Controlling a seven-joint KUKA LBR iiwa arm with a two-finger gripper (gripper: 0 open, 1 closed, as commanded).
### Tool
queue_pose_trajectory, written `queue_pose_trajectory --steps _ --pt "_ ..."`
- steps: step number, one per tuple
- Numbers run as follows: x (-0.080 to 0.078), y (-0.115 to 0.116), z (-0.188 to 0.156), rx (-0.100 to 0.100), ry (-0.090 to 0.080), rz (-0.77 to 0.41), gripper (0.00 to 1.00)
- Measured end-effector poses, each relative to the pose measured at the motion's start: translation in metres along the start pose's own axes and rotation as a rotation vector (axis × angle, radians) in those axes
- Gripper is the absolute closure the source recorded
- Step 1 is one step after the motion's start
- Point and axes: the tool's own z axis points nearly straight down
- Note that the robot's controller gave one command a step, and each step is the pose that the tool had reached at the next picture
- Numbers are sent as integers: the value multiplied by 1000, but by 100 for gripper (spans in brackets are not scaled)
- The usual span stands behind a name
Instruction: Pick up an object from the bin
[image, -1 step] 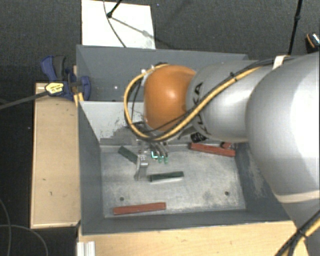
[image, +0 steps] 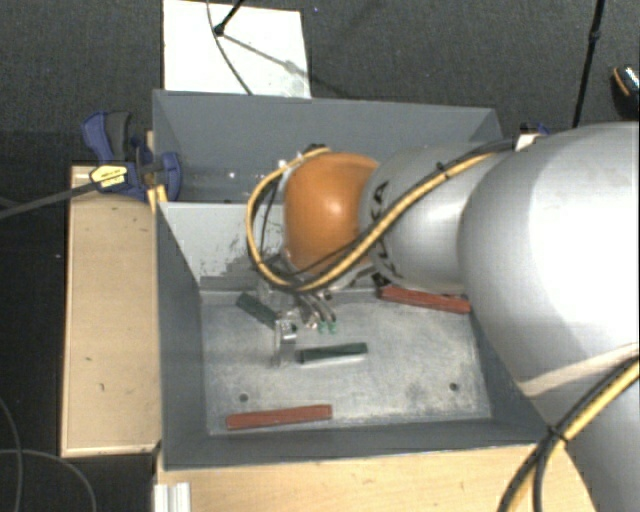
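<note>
The silver arm (image: 520, 260), capped in glossy orange, covers the right of the grey metal bin (image: 185, 330) and partly hides a flat reddish strip (image: 425, 299); a reddish-brown strip (image: 278, 417) lies by the front wall. Mid-floor, the gripper (image: 298, 328) hangs just beside a slim dark green bar (image: 332, 352) and perhaps a dark grey scrap (image: 255, 308); whether it is spread or closed I cannot tell.

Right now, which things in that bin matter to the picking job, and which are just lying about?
In play: end effector, low in the bin; dark green bar right beside it; dark grey piece on its other side.
Lying about: front red-brown stick, by the near wall; right red-brown stick, at the back right.
</note>
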Motion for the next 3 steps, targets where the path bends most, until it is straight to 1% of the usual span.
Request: queue_pose_trajectory --steps 1,2,3 --pt "23 -48 -3 0 -4 63 0" --pt "39 -140 -2 1 -2 225 0" --pt "60 -188 -2 1 -1 -142 0"
